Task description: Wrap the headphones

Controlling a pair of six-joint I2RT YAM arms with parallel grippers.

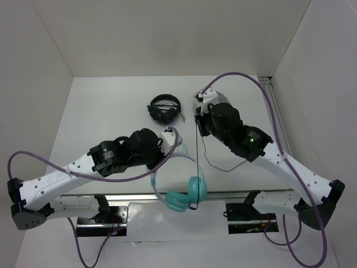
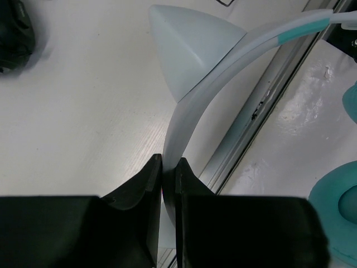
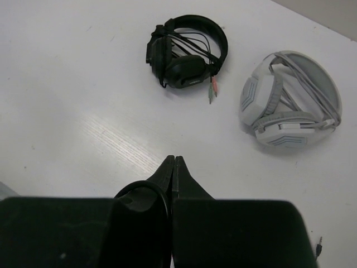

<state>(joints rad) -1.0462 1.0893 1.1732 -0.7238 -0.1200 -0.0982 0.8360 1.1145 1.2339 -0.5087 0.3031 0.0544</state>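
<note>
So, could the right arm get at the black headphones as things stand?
Probably, for reach: the black headphones lie just ahead of the right pincer, with nothing between. But it looks shut on the thin cable, so it would need to release first.

- A white surface (image 1: pixel 100 111) with a metal rail (image 1: pixel 122 196) running along its near edge.
- Black headphones (image 1: pixel 164 108) lie folded towards the far side.
- Grey-white headphones (image 3: pixel 290 100) lie just to their right, apart from them.
- A loop of thin black cable (image 1: pixel 222 170) trails across the surface.
</note>
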